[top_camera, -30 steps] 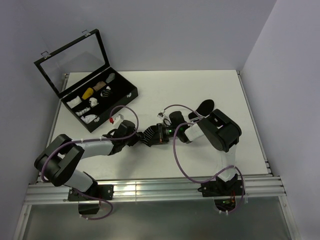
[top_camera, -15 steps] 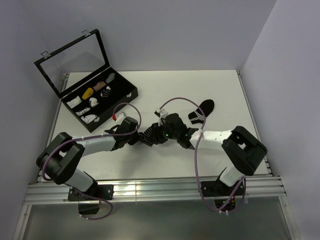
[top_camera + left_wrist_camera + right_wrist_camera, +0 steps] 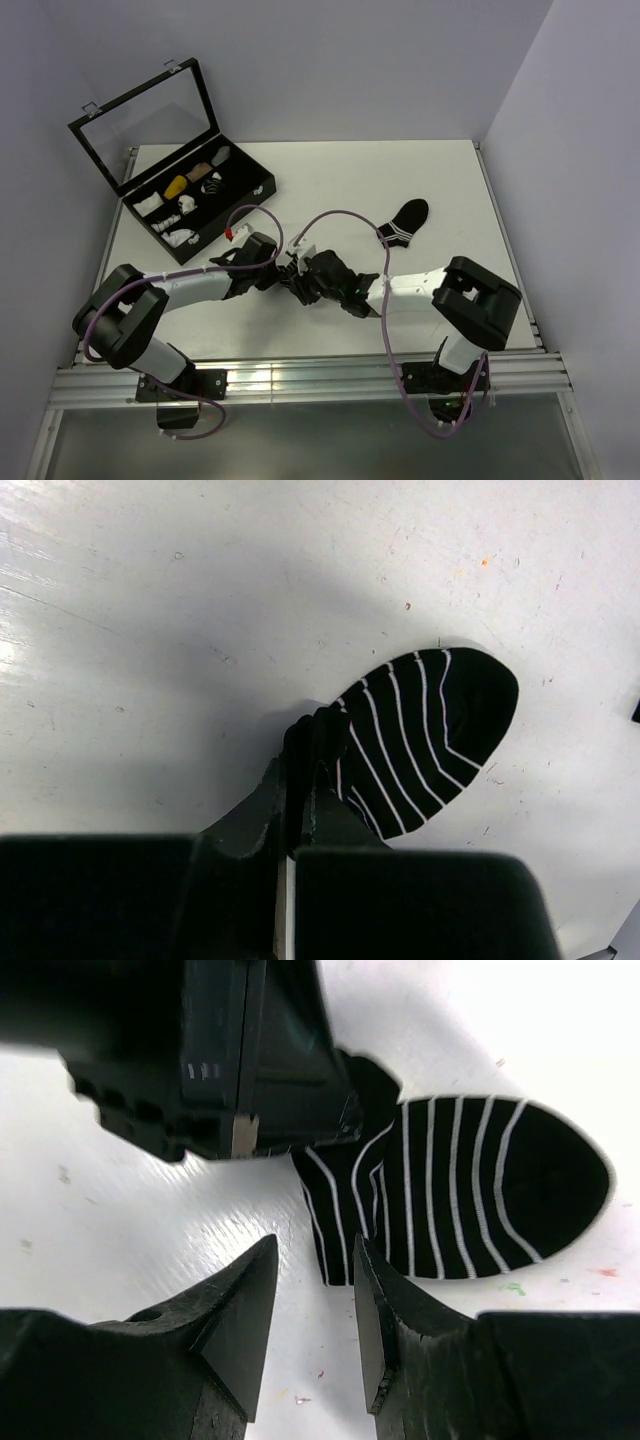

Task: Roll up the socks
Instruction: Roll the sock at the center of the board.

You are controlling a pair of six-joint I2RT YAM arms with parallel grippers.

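The striped sock (image 3: pixel 425 730) you are working on is lying flat on the table (image 3: pixel 330 180). Its rounded end is fanning out ahead of your left gripper (image 3: pixel 297 780) and to its right. That gripper's jaws are pressing fully together on the sock's bunched end, and the fabric is puckering into folds right at the fingertips.

Your right gripper (image 3: pixel 315 1265) is facing it from the opposite side, nose to nose. Its jaws are standing a narrow way apart and gripping nothing. The sock's near edge is reaching just into the gap between the tips, and bare table is showing through the rest of the gap. In the right wrist view, the body of the sock is spreading ahead and to the right of those jaws, while the left gripper's black housing is sitting just ahead and to the left, over the bunched part.

The second sock (image 3: pixel 403 221) of the pair is lying by itself well beyond the right gripper's jaws, and neither arm is touching it.

Well apart from both sets of jaws, out past the left arm's side, a black case (image 3: pixel 236 214) is standing with its clear lid (image 3: pixel 145 115) propped up. Small rolled bundles (image 3: pixel 180 190) are sitting in its compartments.
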